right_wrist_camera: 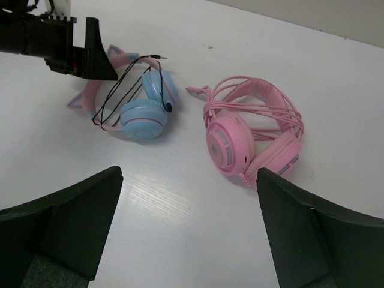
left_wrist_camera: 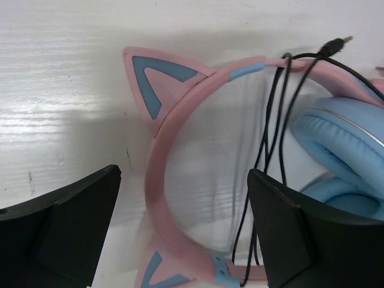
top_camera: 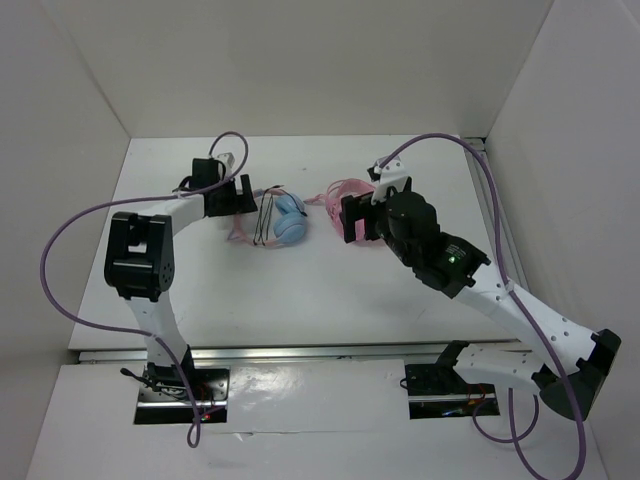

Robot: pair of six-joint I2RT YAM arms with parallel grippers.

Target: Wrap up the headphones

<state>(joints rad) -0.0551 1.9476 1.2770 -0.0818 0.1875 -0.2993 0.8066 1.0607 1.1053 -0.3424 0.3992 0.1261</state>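
The headphones lie on the white table: thin pink headband, pink cat ears, light blue ear cups. Their thin black cable runs in loops across the headband, with its plug free at the top. My left gripper is open, with one finger on each side of the headband and not closing on it; it also shows in the top view. My right gripper is open and empty, above the table near the headphones.
All-pink headphones with their pink cord wound round them lie just right of the blue ones, also in the top view. White walls enclose the table on three sides. The left gripper shows in the right wrist view.
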